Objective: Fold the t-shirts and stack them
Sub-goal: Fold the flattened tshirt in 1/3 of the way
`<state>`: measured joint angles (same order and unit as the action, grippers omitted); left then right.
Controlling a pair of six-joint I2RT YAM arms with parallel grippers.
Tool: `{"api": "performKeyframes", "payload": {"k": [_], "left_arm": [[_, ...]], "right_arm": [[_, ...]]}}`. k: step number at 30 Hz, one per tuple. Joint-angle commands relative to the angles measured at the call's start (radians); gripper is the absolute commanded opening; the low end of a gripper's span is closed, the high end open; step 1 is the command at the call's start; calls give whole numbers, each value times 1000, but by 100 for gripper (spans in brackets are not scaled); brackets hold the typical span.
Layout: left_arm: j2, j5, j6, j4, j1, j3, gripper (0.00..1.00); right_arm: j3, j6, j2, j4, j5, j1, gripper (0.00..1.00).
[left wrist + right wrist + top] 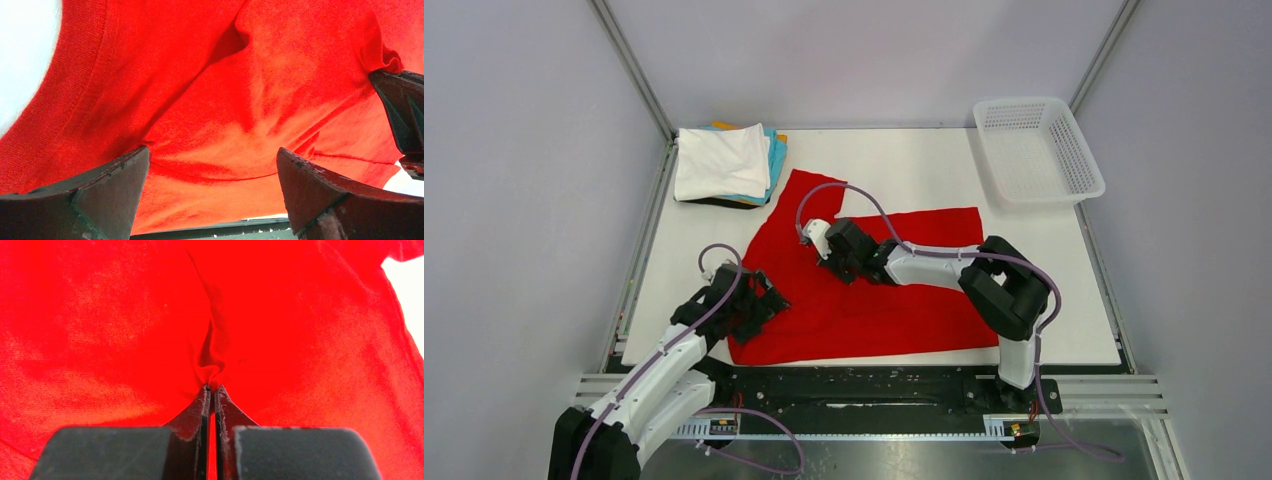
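A bright red t-shirt (874, 310) lies spread out, creased, in the middle of the white table (904, 160). My right gripper (832, 265) is low over its upper left part. In the right wrist view it (214, 386) is shut on a small pucker of the red cloth (100, 340). My left gripper (764, 300) hovers at the shirt's left side. It (212, 150) stands wide open over the red cloth (225, 100), with nothing between its fingers. A stack of folded t-shirts (722, 160), white on top with cyan, orange and dark edges below, sits at the back left.
A white plastic mesh basket (1079, 150) stands at the back right corner. Grey walls and metal posts enclose the table. A black rail runs along the near edge by the arm bases. Part of the right gripper (400, 115) shows at the right of the left wrist view.
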<state>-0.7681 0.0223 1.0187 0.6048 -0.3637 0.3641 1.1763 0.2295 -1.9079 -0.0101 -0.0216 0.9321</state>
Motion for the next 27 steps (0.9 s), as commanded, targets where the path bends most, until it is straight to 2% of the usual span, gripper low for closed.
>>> {"api": "performKeyframes", "payload": {"k": [1, 5, 6, 7, 8, 12, 15, 17, 19, 21, 27], "left_arm": [[-17, -56, -2, 93, 0, 12, 99], [-3, -56, 2, 103, 1, 16, 99], [2, -55, 4, 103, 1, 16, 99], [9, -54, 6, 108, 0, 18, 99], [14, -54, 7, 111, 0, 21, 99], [38, -56, 1, 128, 0, 49, 99], [55, -66, -11, 138, 0, 82, 99], [59, -70, -23, 138, 0, 109, 99], [51, -68, -44, 131, 0, 142, 99], [30, -60, -68, 118, -1, 175, 99], [-78, 44, -121, -20, -8, 231, 99]], "right_arm": [[-11, -137, 64, 4, -105, -12, 10], [-7, -218, 89, 4, -165, -35, 41], [-8, -258, 104, 4, -172, -45, 58], [-9, -301, 126, 1, -176, -56, 86], [-15, -333, 152, -8, -182, -69, 98], [-98, -453, 325, -74, -223, -127, 100], [-156, -581, 480, -48, -303, -182, 99], [-209, -599, 587, -23, -308, -213, 99], [-255, -604, 663, 34, -281, -250, 100], [-280, -615, 716, 131, -189, -280, 99], [-394, -722, 796, 317, -91, -285, 99]]}}
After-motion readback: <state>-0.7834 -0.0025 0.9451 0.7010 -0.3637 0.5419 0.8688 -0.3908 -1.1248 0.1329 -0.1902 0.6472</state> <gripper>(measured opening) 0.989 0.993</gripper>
